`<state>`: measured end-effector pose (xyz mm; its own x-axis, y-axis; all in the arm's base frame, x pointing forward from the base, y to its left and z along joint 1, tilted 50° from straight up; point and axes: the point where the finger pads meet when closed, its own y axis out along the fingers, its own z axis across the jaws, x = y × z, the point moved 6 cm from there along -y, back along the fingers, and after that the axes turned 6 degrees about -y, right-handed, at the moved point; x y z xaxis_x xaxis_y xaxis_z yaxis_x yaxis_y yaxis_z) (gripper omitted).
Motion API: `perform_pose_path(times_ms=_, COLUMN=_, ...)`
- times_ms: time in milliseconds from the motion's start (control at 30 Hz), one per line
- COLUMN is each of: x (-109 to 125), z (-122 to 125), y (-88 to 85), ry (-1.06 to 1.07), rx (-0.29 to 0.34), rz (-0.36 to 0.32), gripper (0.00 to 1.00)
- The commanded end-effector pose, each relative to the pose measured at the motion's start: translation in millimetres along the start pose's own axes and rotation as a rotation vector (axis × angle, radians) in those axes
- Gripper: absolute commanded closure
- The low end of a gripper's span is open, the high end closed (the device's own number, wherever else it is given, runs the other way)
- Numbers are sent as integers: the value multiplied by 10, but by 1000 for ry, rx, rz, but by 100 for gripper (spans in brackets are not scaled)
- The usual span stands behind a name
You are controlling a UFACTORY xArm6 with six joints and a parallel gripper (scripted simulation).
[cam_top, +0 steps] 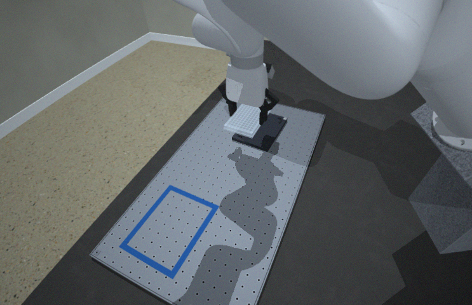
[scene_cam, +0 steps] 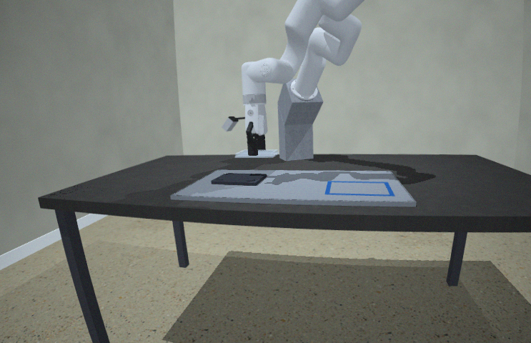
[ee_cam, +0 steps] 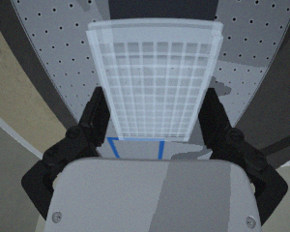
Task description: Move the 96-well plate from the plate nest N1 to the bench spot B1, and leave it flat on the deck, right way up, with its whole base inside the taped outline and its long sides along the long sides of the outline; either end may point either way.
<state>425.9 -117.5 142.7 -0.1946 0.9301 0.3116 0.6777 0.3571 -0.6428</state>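
My gripper (cam_top: 248, 112) is shut on the white 96-well plate (cam_top: 243, 121), with its black fingers on the plate's long sides. The plate hangs level, well above the deck. It also shows in the exterior view (scene_cam: 256, 153) and in the wrist view (ee_cam: 156, 77), between the fingers. The black plate nest N1 (cam_top: 260, 131) stands empty on the grey perforated deck (cam_top: 222, 201), below and a little to the right of the plate; it also shows in the exterior view (scene_cam: 239, 179). The blue taped outline B1 (cam_top: 169, 230) lies at the deck's other end, also seen in the exterior view (scene_cam: 359, 188).
The deck lies on a black table (scene_cam: 274, 190). The arm's grey pedestal (scene_cam: 296, 121) stands behind the deck. The arm's shadow (cam_top: 247, 215) falls across the deck beside the outline.
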Motion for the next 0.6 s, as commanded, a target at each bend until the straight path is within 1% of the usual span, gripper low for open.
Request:
perform_pose_path(times_ms=0, x=188, z=-54, y=-2, ry=0, rx=-1, rz=3, gripper=100)
perform_pose_path(times_ms=167, x=350, z=-94, y=3, ry=0, rx=-1, rz=3, gripper=100)
perform_pose_path(times_ms=233, x=350, z=-94, y=3, ry=0, rx=-1, rz=3, gripper=100)
perform_pose_path(times_ms=567, x=674, z=-174, y=14, ry=0, rx=-1, rz=3, gripper=100)
